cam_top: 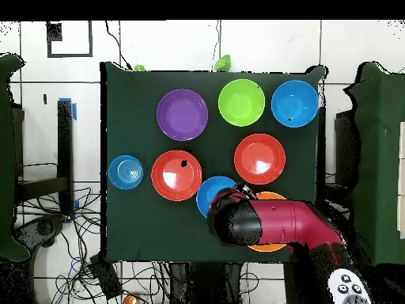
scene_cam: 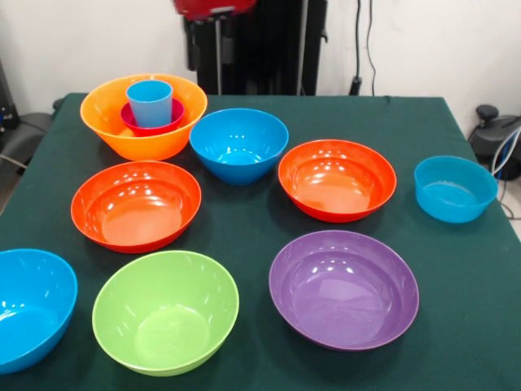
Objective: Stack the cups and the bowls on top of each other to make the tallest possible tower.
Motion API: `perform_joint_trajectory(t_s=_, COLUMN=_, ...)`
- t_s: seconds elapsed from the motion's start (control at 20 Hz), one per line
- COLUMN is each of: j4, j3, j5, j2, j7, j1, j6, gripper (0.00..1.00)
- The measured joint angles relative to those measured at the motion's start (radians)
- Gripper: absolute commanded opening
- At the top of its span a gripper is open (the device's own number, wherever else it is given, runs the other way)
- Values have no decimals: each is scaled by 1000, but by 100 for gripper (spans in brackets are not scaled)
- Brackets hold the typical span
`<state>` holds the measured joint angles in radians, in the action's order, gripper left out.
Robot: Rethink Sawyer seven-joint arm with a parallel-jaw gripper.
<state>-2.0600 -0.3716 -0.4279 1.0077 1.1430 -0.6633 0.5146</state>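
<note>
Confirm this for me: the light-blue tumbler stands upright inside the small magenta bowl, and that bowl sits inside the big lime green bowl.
Not quite. The light-blue tumbler does stand upright inside the small magenta bowl, but that bowl sits inside the large yellow-orange bowl, not the lime green one. The lime green bowl sits empty near the table's front edge. The front view shows this.

**A robotics lab set-up**

A green-clothed table [scene_cam: 456, 269] stands against a bare white wall. Around it on the tiled floor [cam_top: 158, 43] run loose cables [cam_top: 47, 226]; the robot's black pedestal [scene_cam: 260, 49] rises behind the table's far edge.
</note>
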Motion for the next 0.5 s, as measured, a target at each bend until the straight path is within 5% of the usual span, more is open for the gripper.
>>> perform_joint_trajectory(t_s=0.5, j4=35, j3=-47, j5=143, j2=-6, j7=0, j1=150, j6=0, gripper=100)
